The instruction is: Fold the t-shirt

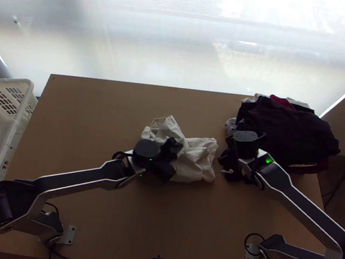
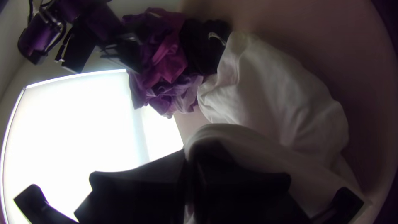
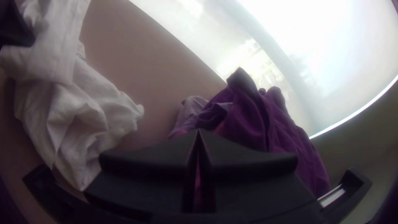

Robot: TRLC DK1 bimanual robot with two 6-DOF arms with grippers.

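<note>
My left arm runs from its base at the table's lower left, bends at the shoulder block outside the base, then slants up and inward in one long, low reach to the middle of the table [image 1: 90, 205]. The wrist sits at the left side of the white t-shirt [image 1: 196, 159], and my left claw [image 1: 168, 158] points across toward the right half of the table. Its two wide fingers [image 2: 244, 182] are closed on the cloth: a fold of the white t-shirt rises between them at the tips and hangs over to one side, the rest trailing off along the table.

The t-shirt lies bunched and creased at the middle of the table, one rumpled part beyond my left claw toward the far edge, another spreading toward the right. I cannot tell which part of the garment I pinch.

My right arm leaves its base at the lower right, goes outward to an elbow at the view's right edge, then doubles back, its forearm slanting up and inward. My right claw [image 1: 244, 146] is at the inner side of the dark clothes pile [image 1: 291, 129], apart from the t-shirt. Its fingers [image 3: 248, 166] are pressed together at the tips, a thin slit between them farther back, and I see no cloth pinched there. A white basket [image 1: 28, 95] stands beside the table's left edge.
</note>
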